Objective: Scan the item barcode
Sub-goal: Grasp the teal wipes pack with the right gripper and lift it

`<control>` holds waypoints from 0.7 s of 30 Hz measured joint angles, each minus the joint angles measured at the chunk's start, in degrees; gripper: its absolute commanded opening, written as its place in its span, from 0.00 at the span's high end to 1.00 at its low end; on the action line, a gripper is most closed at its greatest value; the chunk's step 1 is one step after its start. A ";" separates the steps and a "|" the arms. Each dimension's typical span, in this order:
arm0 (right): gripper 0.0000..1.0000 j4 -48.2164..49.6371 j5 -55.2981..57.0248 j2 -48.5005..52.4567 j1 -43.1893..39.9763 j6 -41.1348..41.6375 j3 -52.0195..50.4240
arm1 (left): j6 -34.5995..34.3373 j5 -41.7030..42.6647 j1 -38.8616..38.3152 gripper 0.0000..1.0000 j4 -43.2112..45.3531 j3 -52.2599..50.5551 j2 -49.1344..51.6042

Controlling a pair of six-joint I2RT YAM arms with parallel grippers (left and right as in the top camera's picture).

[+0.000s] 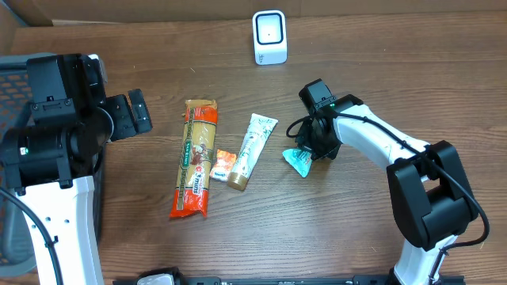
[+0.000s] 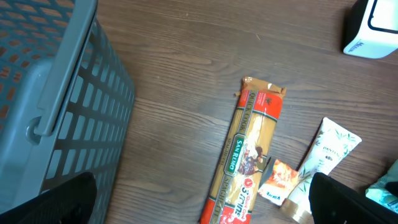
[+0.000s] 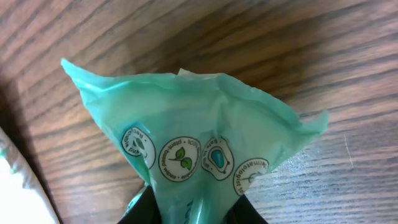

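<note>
Table count:
- one white scanner (image 1: 269, 36)
- one long spaghetti packet (image 1: 196, 158)
- one small orange sachet (image 1: 223, 165)
- one white tube (image 1: 251, 150)
- one green pouch (image 1: 299, 161)

Four packaged goods in all. One grey basket (image 2: 56, 93). Two robot arms: left arm (image 1: 55, 142), right arm (image 1: 380, 142).

The packet (image 3: 199, 124) is mint green, with a row of round white emblems in teal and green. The spaghetti pack (image 1: 196, 158) is orange-red and yellow with a green band. The tube (image 1: 255, 141) is white, leaf-printed and gold-capped. The far scanner (image 1: 269, 36) is white and dark-faced, the left basket (image 2: 74, 106) a grey lattice, the table (image 1: 356, 245) brown wood grain.
</note>
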 measured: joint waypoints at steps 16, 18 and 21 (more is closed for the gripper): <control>0.85 -13.77 -36.61 -4.81 -3.82 -40.35 11.85 | 0.00 0.00 0.00 0.00 0.00 0.00 0.00; 0.85 -14.36 -42.91 -4.81 -5.49 -43.58 11.85 | 0.00 0.00 0.00 0.00 0.00 0.00 0.00; 0.85 -15.06 -50.21 -4.81 -8.79 -47.19 11.85 | 0.00 0.00 0.00 0.00 -0.02 0.00 0.00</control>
